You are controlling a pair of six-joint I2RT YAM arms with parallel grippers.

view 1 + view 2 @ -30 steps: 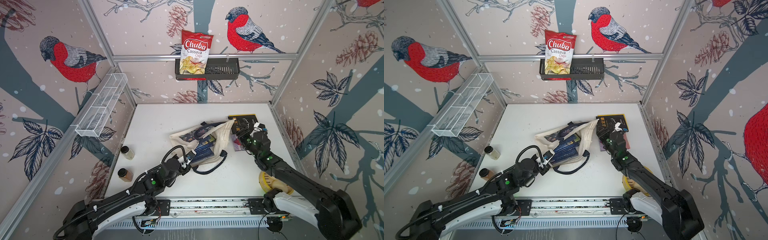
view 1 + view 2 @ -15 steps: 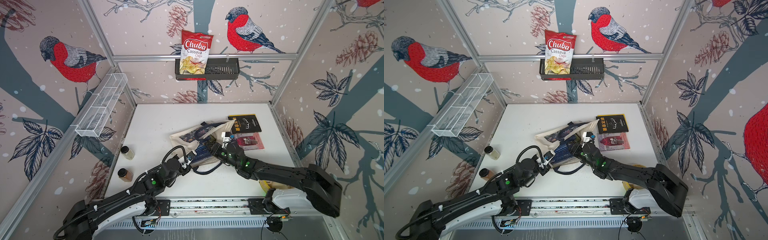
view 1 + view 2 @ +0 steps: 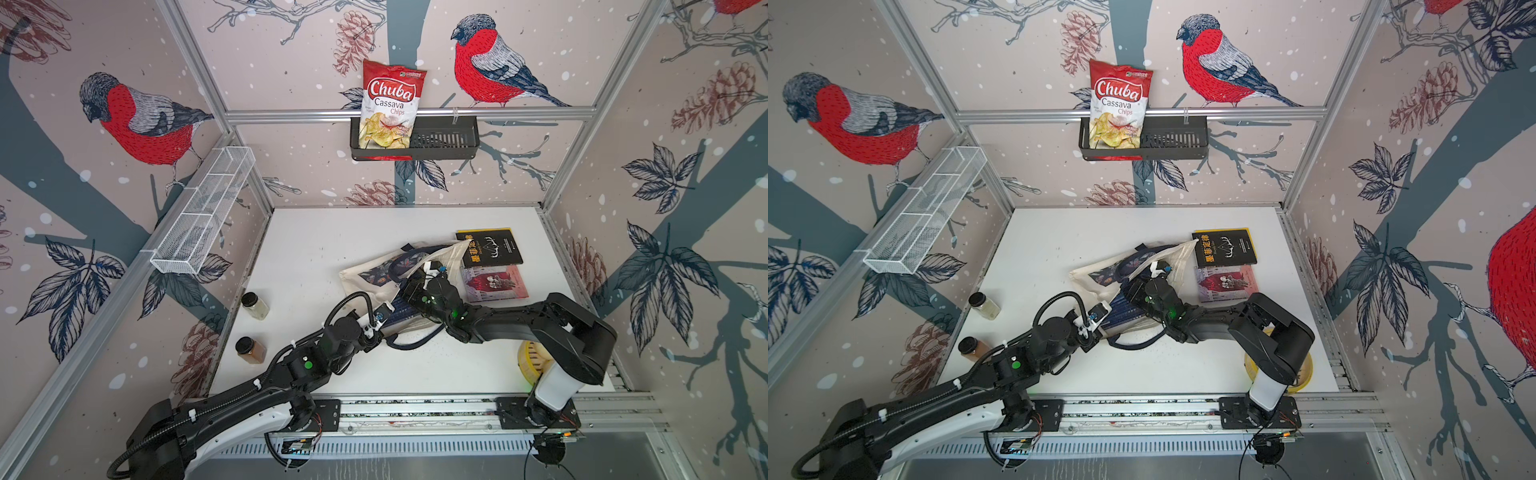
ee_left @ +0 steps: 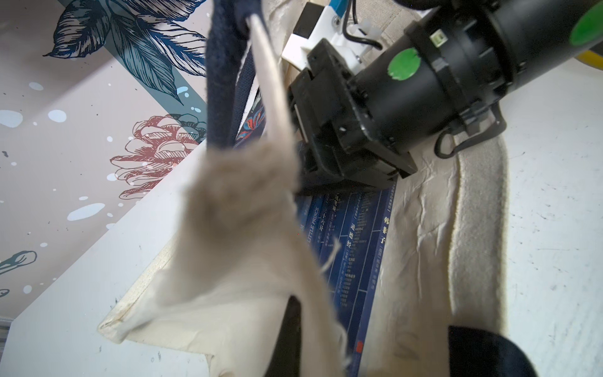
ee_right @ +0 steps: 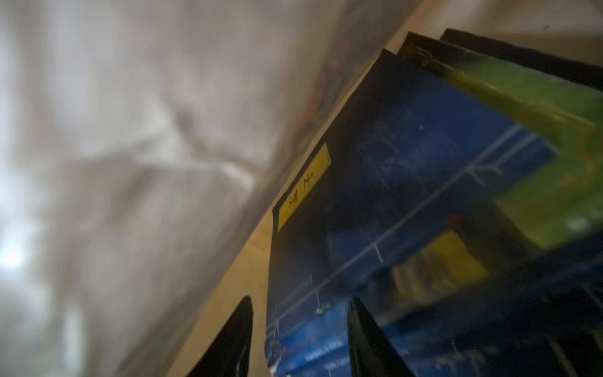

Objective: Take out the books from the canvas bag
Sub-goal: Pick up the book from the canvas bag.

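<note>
The cream canvas bag (image 3: 365, 278) (image 3: 1096, 274) lies mid-table, its mouth facing the front. My left gripper (image 3: 383, 326) (image 3: 1096, 329) (image 4: 293, 352) is shut on the cloth of the bag's upper rim and holds the mouth lifted. Several dark blue books (image 3: 400, 311) (image 4: 352, 244) lie stacked inside. My right gripper (image 3: 409, 291) (image 3: 1133, 291) (image 5: 300, 333) reaches into the mouth, open, its fingers either side of the top blue book's (image 5: 408, 196) corner. Outside, to the right, lie a black book (image 3: 490, 247) (image 3: 1225, 247) and a red one (image 3: 494, 282) (image 3: 1227, 282).
Two spice jars (image 3: 255, 305) (image 3: 250, 350) stand at the table's left edge. A yellow basket (image 3: 530, 361) sits under my right arm at the front right. A chips bag (image 3: 388, 108) stands in a black basket on the back wall; a white wire shelf (image 3: 203, 216) hangs left.
My right gripper left the red book on the table, swung left into the bag's mouth and narrowed its jaws. The left gripper has not moved.
</note>
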